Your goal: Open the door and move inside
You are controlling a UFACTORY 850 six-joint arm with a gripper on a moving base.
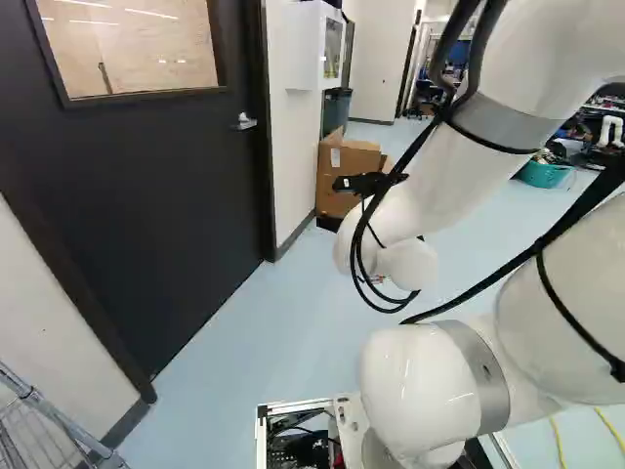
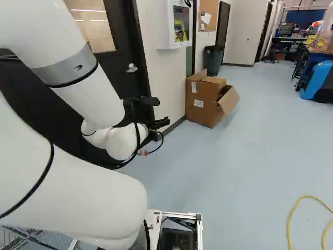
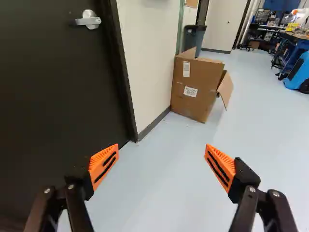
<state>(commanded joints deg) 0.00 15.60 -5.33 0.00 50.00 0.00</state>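
Shut black door (image 1: 146, 195) with window (image 1: 132, 44), its lever handle (image 3: 89, 20) untouched.
Left to right in the right base view: the door, the silver handle near its frame (image 2: 143, 67), then the two-finger gripper (image 2: 163, 111), fingers spread wide with nothing between the orange pads (image 3: 104, 164); a white wall cabinet (image 2: 171, 26); an open-flapped cardboard box (image 2: 205, 99) against the wall; a dark trash bin (image 2: 213, 60) behind it; a yellow cable (image 2: 291, 213) on the floor (image 2: 234, 172).
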